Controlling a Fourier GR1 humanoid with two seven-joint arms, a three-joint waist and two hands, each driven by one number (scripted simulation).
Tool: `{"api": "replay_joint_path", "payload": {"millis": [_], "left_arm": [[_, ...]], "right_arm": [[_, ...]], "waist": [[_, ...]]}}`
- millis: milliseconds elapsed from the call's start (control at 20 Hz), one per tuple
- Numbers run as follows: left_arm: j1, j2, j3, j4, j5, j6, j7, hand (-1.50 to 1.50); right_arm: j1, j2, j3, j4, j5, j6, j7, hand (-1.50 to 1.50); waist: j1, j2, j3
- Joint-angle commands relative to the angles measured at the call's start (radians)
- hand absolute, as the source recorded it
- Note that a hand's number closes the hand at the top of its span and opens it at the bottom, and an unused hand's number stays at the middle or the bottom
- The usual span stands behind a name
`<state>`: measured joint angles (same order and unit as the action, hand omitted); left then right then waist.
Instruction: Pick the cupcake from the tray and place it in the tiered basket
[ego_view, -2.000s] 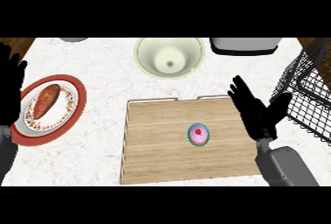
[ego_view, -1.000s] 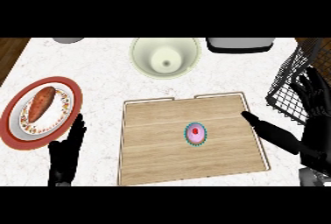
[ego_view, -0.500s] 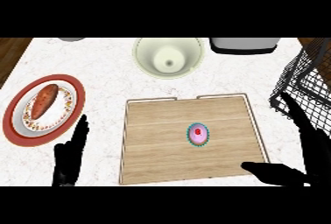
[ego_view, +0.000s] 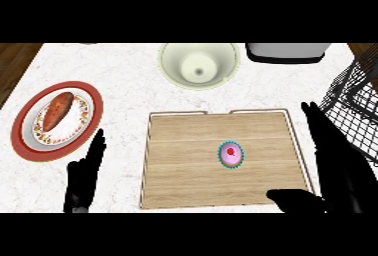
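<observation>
Your right hand (ego_view: 341, 167): open, fingers straight and pointing up the view, thumb stretched out toward the left along the lower edge. It stands at the right rim of the tray, holding nothing.

Cupcake (ego_view: 231, 154): to the left of your right hand, apart from it and not touched. It sits upright on the tray, right of the tray's middle, with pink icing, a red dot on top and a teal wrapper.

Tray (ego_view: 184, 165): a flat wooden board with a thin raised rim, lying on the table in the lower middle of the view. Apart from the cupcake you see nothing on it.

Tiered basket (ego_view: 357, 95): dark wire, at the right edge of the view, beyond your right hand's fingertips. Only part of it shows.

Your left hand (ego_view: 85, 175): open, fingers up, resting over the table at the lower left, just beside the tray's left rim.

Plate (ego_view: 26, 140): red rim, white centre, on the table up and left of your left hand. It carries a brown piece of food (ego_view: 56, 109).

Bowl (ego_view: 199, 65): pale and round, on the table beyond the tray's far edge.

Grey object (ego_view: 286, 51): at the top right, cut off by the view; you cannot tell what it is.

Table (ego_view: 118, 70): white speckled top.
</observation>
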<state>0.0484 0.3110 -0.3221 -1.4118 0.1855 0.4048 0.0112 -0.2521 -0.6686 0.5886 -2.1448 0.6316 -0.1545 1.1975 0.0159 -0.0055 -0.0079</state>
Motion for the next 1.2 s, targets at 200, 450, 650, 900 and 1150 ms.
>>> {"api": "replay_joint_path", "payload": {"millis": [200,450,650,900,1150], "left_arm": [[0.040,-0.021,-0.014,-0.004,-0.010,0.002,-0.019,0.00],[-0.002,-0.018,0.006,-0.006,-0.004,0.006,0.017,0.00],[-0.001,-0.024,0.004,0.005,-0.016,0.007,-0.002,0.00],[0.001,-0.017,0.010,-0.001,-0.017,-0.003,0.012,0.00],[0.009,-0.006,0.025,0.028,-0.013,-0.031,-0.025,0.00]], "right_arm": [[-0.121,0.211,0.117,0.149,0.177,0.194,0.289,-1.50],[-0.108,0.282,0.120,0.226,0.186,0.311,0.290,-1.50],[-0.139,0.414,0.088,0.318,0.205,0.367,0.290,-1.50],[-0.185,0.569,0.063,0.426,0.287,0.394,0.290,-1.50],[-0.193,0.635,0.020,0.500,0.300,0.476,0.290,-1.50]], "waist": [[0.005,0.001,0.003],[-0.013,-0.001,0.003],[-0.012,0.001,0.003],[-0.008,0.003,0.005],[-0.014,0.003,0.005]]}}
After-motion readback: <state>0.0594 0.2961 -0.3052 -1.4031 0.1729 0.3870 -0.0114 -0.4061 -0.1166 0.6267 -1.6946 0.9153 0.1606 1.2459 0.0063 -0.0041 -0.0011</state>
